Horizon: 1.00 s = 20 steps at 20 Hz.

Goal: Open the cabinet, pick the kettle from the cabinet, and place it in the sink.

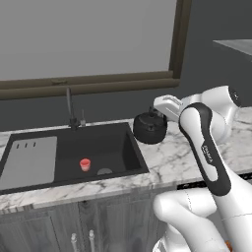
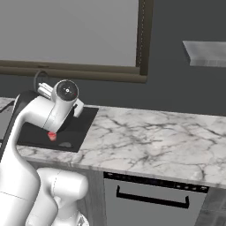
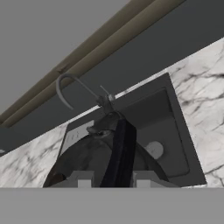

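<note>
- Left base view has the sink (image 1: 74,147) as the biggest thing going: a wide black basin set into the marble counter (image 1: 182,152), grey drainboard (image 1: 29,160) at its left end, thin faucet (image 1: 71,110) on the far rim.
- Next down is the kettle (image 1: 150,127), hanging in the air near the sink's right side, over the basin rather than the counter. So it's out of the cabinet and now over the drop spot, I'd say.
- It looks rigid and hard-shelled, matte so probably not too slick. Probably has some heft, and being squat and round it could swing under a top hold.
- The arched handle (image 3: 120,148) is the obvious place to take it, and the hand view shows the gripper (image 3: 107,180) clamped around that handle, one finger each side.
- Smallest: a tiny red cup (image 1: 85,164) on the basin floor near the drain (image 1: 104,172). Worth setting the kettle down away from it.
</note>
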Motion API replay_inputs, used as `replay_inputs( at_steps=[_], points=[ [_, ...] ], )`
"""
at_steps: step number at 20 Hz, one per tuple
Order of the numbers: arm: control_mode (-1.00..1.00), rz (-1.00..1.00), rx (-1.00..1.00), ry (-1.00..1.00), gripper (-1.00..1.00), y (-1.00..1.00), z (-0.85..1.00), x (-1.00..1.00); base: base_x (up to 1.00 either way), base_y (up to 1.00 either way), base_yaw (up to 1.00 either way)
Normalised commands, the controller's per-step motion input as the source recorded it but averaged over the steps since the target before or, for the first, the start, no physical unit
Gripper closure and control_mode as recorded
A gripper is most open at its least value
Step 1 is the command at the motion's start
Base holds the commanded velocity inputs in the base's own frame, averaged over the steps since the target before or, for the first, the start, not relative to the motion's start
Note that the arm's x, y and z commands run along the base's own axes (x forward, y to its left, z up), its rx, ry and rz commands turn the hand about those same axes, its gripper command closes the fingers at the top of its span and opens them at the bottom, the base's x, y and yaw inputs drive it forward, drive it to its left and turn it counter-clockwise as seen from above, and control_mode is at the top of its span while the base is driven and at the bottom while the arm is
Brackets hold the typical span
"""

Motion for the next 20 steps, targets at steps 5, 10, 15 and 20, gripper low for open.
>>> replay_inputs(
  at_steps=[5, 10, 15, 20],
  points=[
    [1.00, 0.00, 0.00, 0.00, 1.00, 0.00, 0.00, 0.00, 0.00, 0.45, -0.02],
    [1.00, 0.00, 0.00, 0.00, 1.00, 0.00, 0.00, 0.00, 0.06, 0.40, -0.03],
    [1.00, 0.00, 0.00, 0.00, 1.00, 0.00, 0.00, 0.00, 0.22, 0.25, -0.04],
    [1.00, 0.00, 0.00, 0.00, 1.00, 0.00, 0.00, 0.00, 0.27, 0.25, -0.04]
  ],
)
